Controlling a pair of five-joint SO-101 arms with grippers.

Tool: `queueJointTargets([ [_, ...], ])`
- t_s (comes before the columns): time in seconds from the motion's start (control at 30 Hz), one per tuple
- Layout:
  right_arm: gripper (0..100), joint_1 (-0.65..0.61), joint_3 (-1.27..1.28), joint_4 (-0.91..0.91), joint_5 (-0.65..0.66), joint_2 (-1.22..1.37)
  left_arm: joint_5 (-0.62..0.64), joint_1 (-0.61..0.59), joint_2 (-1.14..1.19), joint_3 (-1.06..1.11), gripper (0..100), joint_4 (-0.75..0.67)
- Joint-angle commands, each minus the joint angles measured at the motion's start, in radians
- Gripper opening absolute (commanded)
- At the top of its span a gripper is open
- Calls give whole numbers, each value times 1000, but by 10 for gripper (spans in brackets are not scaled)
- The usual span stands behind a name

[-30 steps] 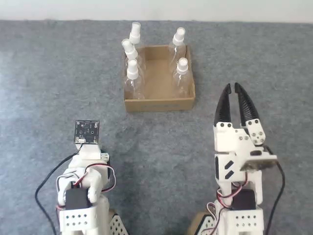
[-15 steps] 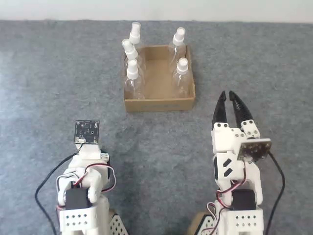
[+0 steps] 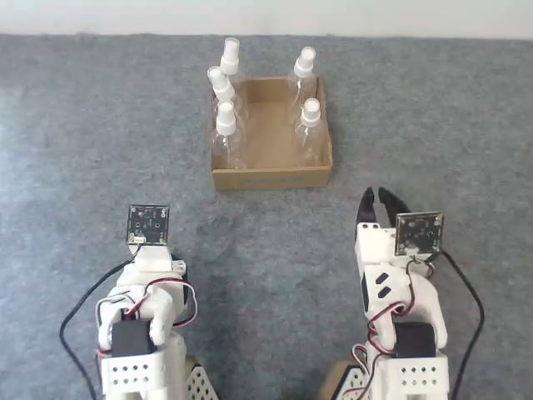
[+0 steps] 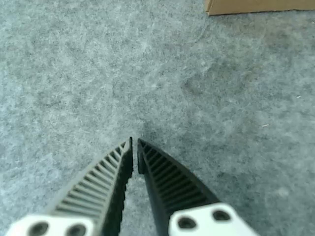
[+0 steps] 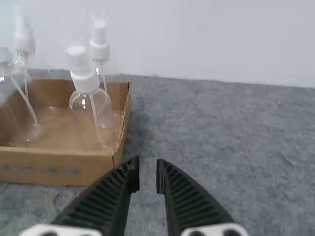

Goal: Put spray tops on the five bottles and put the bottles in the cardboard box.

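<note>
Grey felt desk (image 3: 83, 125) | cardboard box (image 3: 271, 177) at 12 o'clock holds five capped bottles (image 3: 226, 133), job seemingly done | left pincer (image 4: 135, 143) clenched, 7 o'clock | right pincer (image 5: 147, 169) slightly parted, empty, 5 o'clock

Five clear bottles (image 3: 227, 143), each wearing a white spray top (image 3: 226, 117), are standing upright in the shallow, open cardboard box (image 3: 271, 177). Three are lining up along its left side, two along its right, leaving its brown middle bare.
</note>
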Motion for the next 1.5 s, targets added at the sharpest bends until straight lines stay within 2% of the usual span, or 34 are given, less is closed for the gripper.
queueJointTargets([
  [0.0, 28, 22, 21, 68, 6, -13, -3, -3, -15, -12, 13, 3],
  [0.77, 28, 27, 21, 618, 15, -13, -3, -3, -15, -12, 13, 3],
  [1.03, 28, 27, 21, 705, 15, -13, -3, -3, -15, -12, 13, 3],
  [1.47, 28, 24, 21, 717, 15, -13, -3, -3, -15, -12, 13, 3],
])
